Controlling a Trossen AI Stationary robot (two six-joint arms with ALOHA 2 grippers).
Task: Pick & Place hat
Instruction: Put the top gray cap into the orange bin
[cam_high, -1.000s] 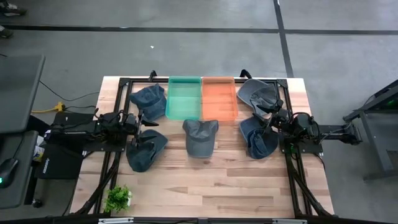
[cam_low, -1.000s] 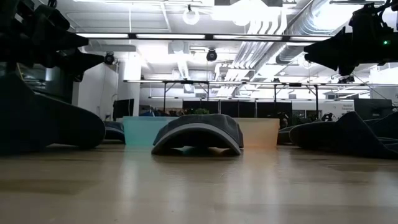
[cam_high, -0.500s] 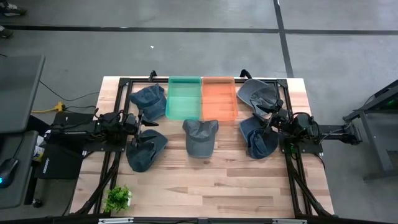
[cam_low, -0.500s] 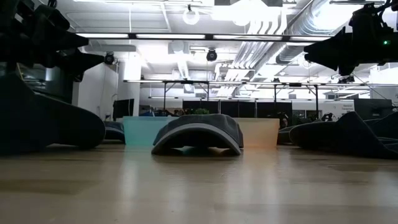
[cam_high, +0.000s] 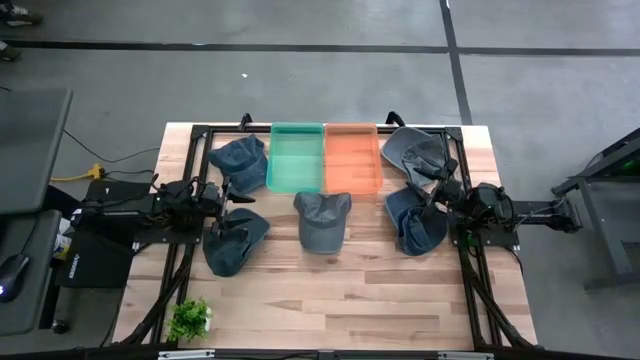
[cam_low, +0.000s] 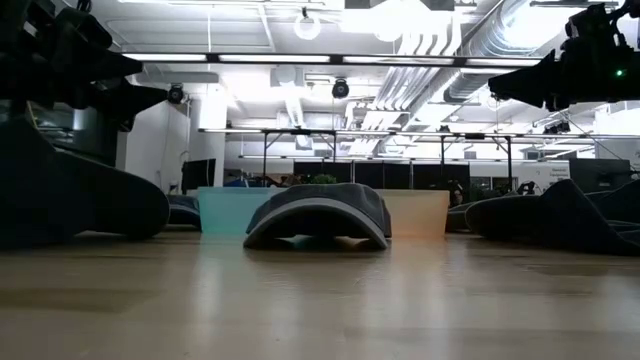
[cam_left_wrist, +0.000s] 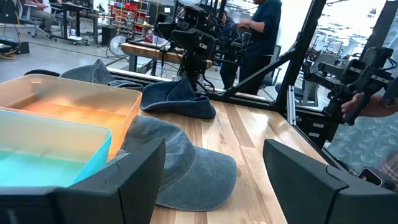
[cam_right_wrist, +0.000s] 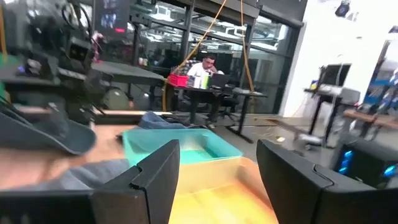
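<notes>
The left tool (cam_high: 222, 196) hangs with its jaws spread and nothing in them, well above the table's (cam_high: 350, 290) left side; the right tool (cam_high: 437, 196) hovers opposite, jaws likewise parted and empty. Between them, at three o'clock from the left tool, the middle hat (cam_high: 322, 220) lies flat, with the green bin (cam_high: 297, 158) and orange bin (cam_high: 351, 158) beyond it at twelve.
</notes>
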